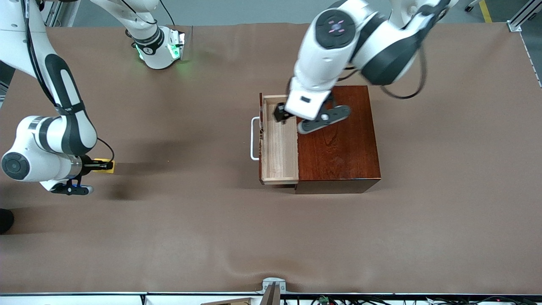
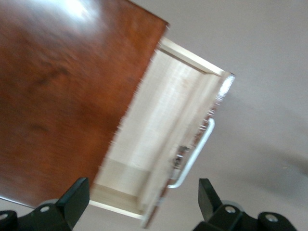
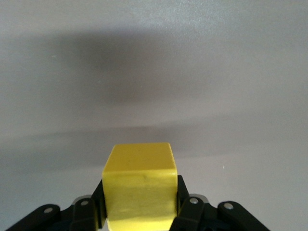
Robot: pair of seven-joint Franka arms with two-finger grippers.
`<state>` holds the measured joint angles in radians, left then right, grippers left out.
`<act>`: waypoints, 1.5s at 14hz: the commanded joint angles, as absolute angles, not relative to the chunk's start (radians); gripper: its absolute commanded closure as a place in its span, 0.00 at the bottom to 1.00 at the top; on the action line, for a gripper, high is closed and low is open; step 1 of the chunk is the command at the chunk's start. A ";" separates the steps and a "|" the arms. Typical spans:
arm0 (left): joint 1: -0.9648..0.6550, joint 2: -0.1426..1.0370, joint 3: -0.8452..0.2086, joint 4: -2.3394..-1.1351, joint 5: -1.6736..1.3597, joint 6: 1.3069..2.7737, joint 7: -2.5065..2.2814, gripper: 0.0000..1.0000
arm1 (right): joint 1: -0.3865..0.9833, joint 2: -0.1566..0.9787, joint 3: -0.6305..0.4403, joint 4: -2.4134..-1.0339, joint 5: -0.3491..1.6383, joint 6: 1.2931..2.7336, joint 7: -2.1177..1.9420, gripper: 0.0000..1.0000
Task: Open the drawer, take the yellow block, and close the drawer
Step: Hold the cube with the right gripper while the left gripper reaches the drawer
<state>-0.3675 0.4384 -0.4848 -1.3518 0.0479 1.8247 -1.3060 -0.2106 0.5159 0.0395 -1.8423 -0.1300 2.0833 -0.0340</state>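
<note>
The drawer [image 1: 279, 146] stands pulled out of the mahogany box [image 1: 338, 140], and its pale wood tray shows nothing inside. Its white handle [image 1: 254, 138] points toward the right arm's end of the table. My left gripper [image 1: 280, 113] hangs open over the end of the tray farthest from the front camera. In the left wrist view its dark fingers [image 2: 73, 201] stand wide apart above the drawer [image 2: 159, 130] and handle [image 2: 198, 153]. My right gripper [image 1: 98, 166] is shut on the yellow block [image 1: 104, 165], low over the table at the right arm's end. The right wrist view shows the yellow block [image 3: 139, 185] clamped on both sides.
A brown cloth [image 1: 190, 228] covers the table and ripples near the front edge. The right arm's base [image 1: 163, 48] glows green at the back. A metal bracket [image 1: 273, 288] sits at the front edge, and a dark object [image 1: 5, 220] shows at the right arm's end.
</note>
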 commanded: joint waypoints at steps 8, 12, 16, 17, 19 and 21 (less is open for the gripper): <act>-0.865 0.732 -0.078 -1.164 0.038 2.188 -1.862 0.00 | -0.267 0.506 0.060 -1.956 -0.164 2.229 -0.043 0.77; -0.922 0.810 -0.029 -1.164 0.040 2.296 -2.052 0.00 | -0.268 0.506 0.060 -1.957 -0.164 2.230 -0.043 0.00; -0.931 0.857 -0.014 -1.169 0.043 2.303 -2.153 0.00 | -0.262 0.496 0.061 -1.954 -0.163 2.206 -0.040 0.00; -0.930 0.864 -0.012 -1.170 0.043 2.303 -2.167 0.00 | -0.262 0.489 0.064 -1.950 -0.163 2.183 -0.038 0.00; -0.930 0.873 -0.006 -1.173 0.046 2.292 -2.175 0.00 | -0.255 0.453 0.069 -1.947 -0.160 2.148 -0.037 0.00; -0.925 0.870 0.000 -1.183 0.048 2.246 -2.174 0.00 | -0.250 0.417 0.074 -1.944 -0.153 2.106 -0.037 0.00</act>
